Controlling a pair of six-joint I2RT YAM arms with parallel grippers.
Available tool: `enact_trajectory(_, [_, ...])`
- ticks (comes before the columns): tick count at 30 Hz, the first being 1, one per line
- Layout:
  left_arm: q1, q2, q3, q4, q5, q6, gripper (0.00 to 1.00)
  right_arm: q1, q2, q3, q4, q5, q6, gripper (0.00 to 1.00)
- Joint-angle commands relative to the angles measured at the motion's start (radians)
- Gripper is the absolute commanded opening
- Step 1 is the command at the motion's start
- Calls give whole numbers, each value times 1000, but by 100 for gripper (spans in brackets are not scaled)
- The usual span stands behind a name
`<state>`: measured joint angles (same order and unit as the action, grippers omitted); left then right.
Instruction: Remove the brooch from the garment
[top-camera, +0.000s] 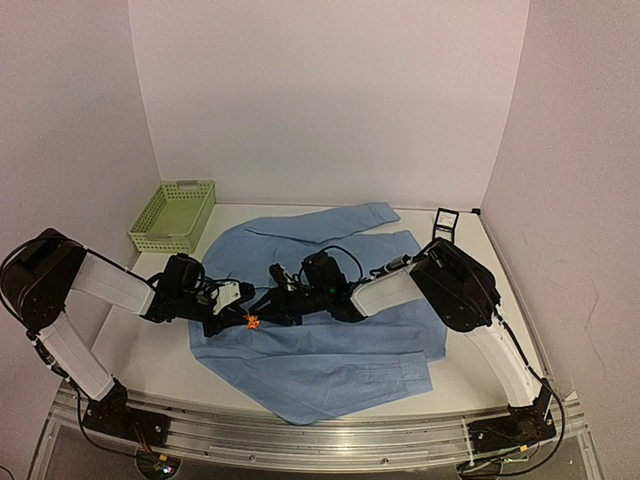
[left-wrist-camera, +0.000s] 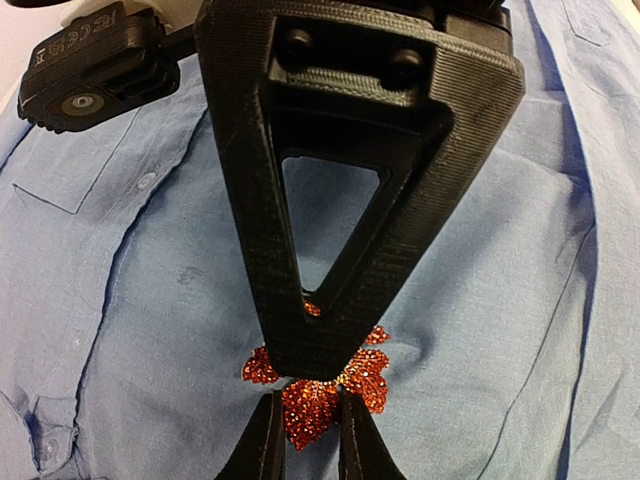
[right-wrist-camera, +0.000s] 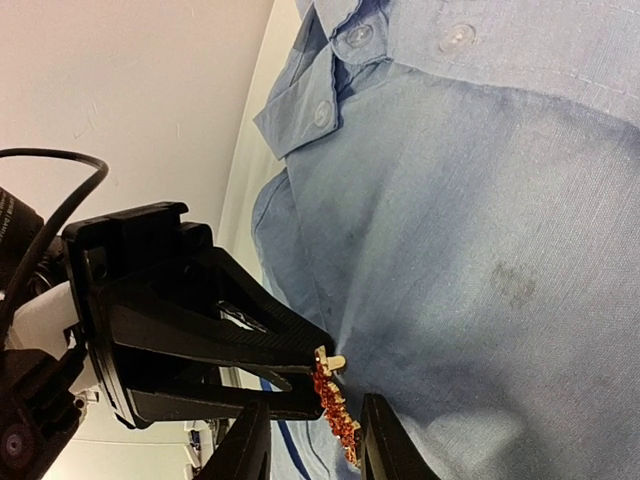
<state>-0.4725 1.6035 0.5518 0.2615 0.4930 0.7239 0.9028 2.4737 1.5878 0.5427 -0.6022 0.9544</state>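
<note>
In the overhead view the light blue shirt (top-camera: 330, 350) lies spread flat on the bench (top-camera: 150, 340), front up, which leaves the brooch (top-camera: 252, 321) exposed at the left middle of the frame. The left gripper (top-camera: 243, 320) reaches in from the left and the right gripper (top-camera: 268, 312) from the right. Both tips meet at that orange-red spot, probably so that one can hold the ornament while the other works its clasp.

In the left wrist view the brooch (left-wrist-camera: 365, 380) sits low and centre on the blue cloth. The left fingers (left-wrist-camera: 265, 445) at the bottom edge are narrowed onto its lower leaf, gripping it. A finger of the right gripper fills the middle of the frame, its tip down on the brooch's upper part.

In the right wrist view the brooch (right-wrist-camera: 335, 410) shows edge-on at bottom centre, tilted up from the fabric with a pale gold clasp at its top. The right fingers (right-wrist-camera: 385, 450) stand partly open on either side of it, with a clear gap on the left. The left fingers converge on it from the left.
</note>
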Motion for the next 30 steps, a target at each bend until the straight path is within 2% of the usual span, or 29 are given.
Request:
enact_trajectory(1, [0, -7, 32, 33, -26, -57, 0, 13, 1, -34, 182, -33, 60, 33])
enact_trajectory(6, [0, -4, 34, 36, -18, -83, 0, 22, -15, -127, 290, 21, 89, 36])
enact_trajectory(13, [0, -9, 22, 44, -12, -68, 0, 23, 22, -86, 297, 51, 75, 39])
enact_trajectory(30, [-1, -5, 26, 61, -8, -91, 0, 32, 81, -39, 306, 80, 72, 30])
